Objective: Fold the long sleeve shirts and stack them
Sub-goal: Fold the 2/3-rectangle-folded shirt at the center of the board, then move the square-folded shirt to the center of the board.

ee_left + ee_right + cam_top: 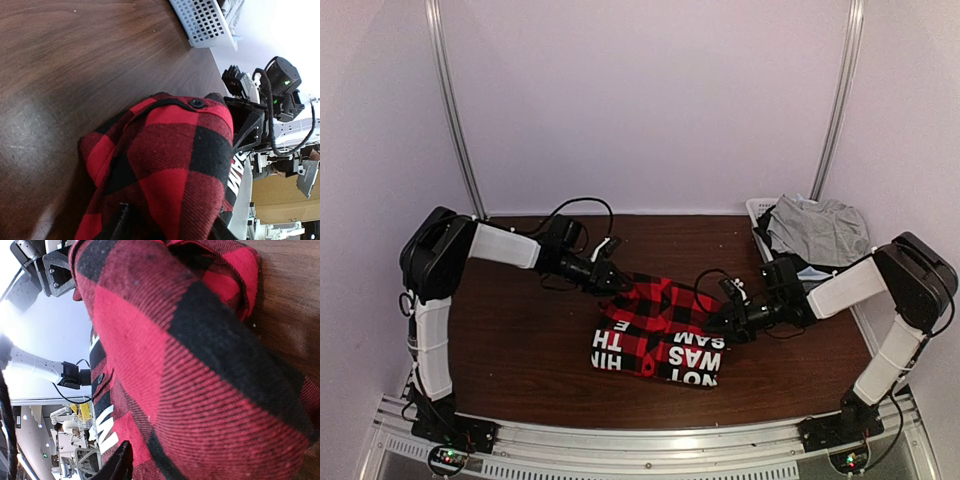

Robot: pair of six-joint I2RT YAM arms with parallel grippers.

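Observation:
A red-and-black check long sleeve shirt (660,325) lies folded in the middle of the table, with white letters along its near edge. My left gripper (613,282) is at the shirt's far left corner. In the left wrist view its fingers (122,222) stand apart, and the shirt (170,165) bulges between them. My right gripper (718,322) is at the shirt's right edge. In the right wrist view one finger (119,462) shows at the bottom edge, and the shirt (200,370) covers the other.
A white mesh basket (757,210) stands at the back right corner with a grey garment (815,230) heaped in it; its corner (205,22) shows in the left wrist view. Brown tabletop (520,340) surrounds the shirt.

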